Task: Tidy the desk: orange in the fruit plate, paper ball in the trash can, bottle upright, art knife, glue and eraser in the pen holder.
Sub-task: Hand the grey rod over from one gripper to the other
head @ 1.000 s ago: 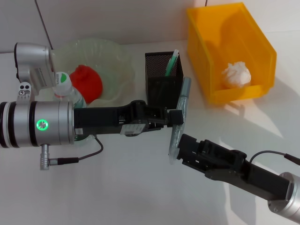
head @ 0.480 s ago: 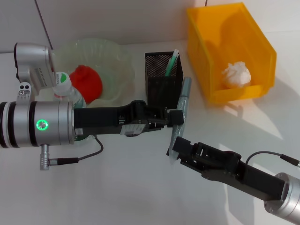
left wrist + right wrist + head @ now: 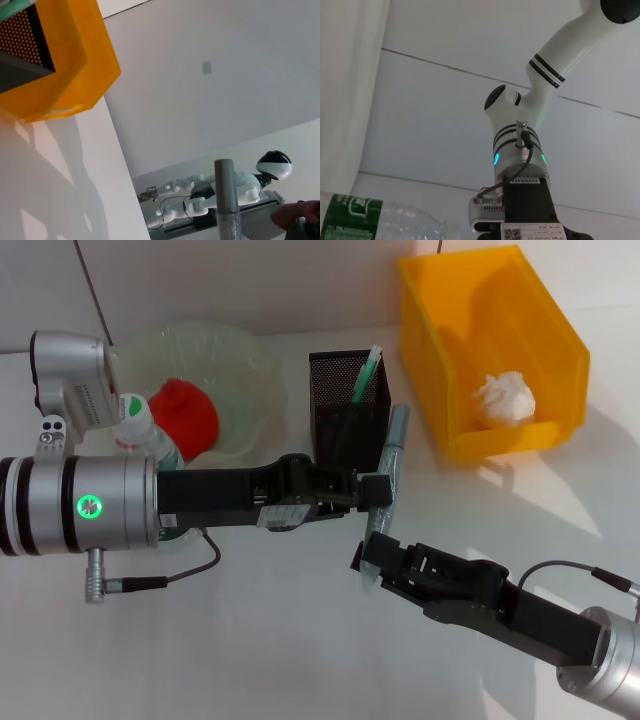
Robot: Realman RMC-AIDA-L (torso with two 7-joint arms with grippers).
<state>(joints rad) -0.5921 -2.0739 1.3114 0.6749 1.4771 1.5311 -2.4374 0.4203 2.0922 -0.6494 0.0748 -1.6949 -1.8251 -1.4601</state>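
Grey-handled art knife [image 3: 385,485] sits clamped in the left gripper [image 3: 374,490], just off the front right corner of the black mesh pen holder [image 3: 347,405], blade end pointing toward the front. You can see the left arm hasn't budged over the last second. The right gripper [image 3: 368,556] has moved only slightly and now sits just in front of the left one, at the knife's blade end; can't tell whether its fingers are open or closed, or whether they touch the knife.

Head view only: orange [image 3: 184,412] in the fruit plate [image 3: 245,365], paper ball [image 3: 505,397] in the yellow trash can [image 3: 520,330], a green pen-like item already standing in the pen holder, bottle [image 3: 142,430] upright behind the left arm's wrist with its white cap showing.

Left wrist view adds the knife's grey handle end [image 3: 226,187], the trash can's outer wall [image 3: 75,60] with a corner of the pen holder's mesh [image 3: 20,42], and a white humanoid robot far off in the room.

Right wrist view looks up at the left arm's wrist housing, green lights on, with the bottle's green label and clear body [image 3: 380,220] low in frame. Neither wrist view shows its own fingers.
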